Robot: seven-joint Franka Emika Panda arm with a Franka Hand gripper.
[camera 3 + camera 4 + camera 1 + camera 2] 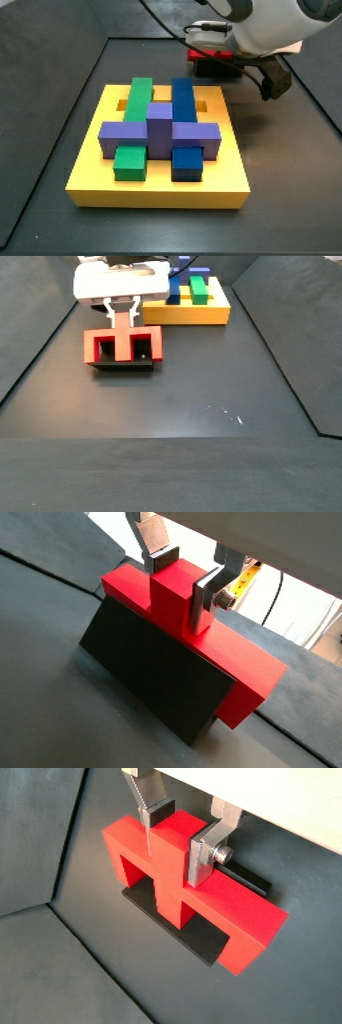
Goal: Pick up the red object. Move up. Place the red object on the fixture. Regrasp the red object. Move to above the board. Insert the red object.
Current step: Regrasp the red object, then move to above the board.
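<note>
Red object [187, 893] sits on the fixture [122, 363]; your gripper [183, 830] is clamped on its centre stub.

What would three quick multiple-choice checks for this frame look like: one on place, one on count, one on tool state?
1. Where is the red object?
A. on the fixture
B. in a slot of the board
C. on the bare floor

2. How many green blocks are on the board?
A. none
B. one
C. two

3. How does the tool stand?
A. wide open, off to the side
B. its fingers flank the red object's centre stub
C. shut on a blue block

Answers: 1 A, a side view shows it seated on the dark fixture. 2 B, a long green block passing under the purple piece. 3 B, both wrist views show the plates against the stub.
</note>
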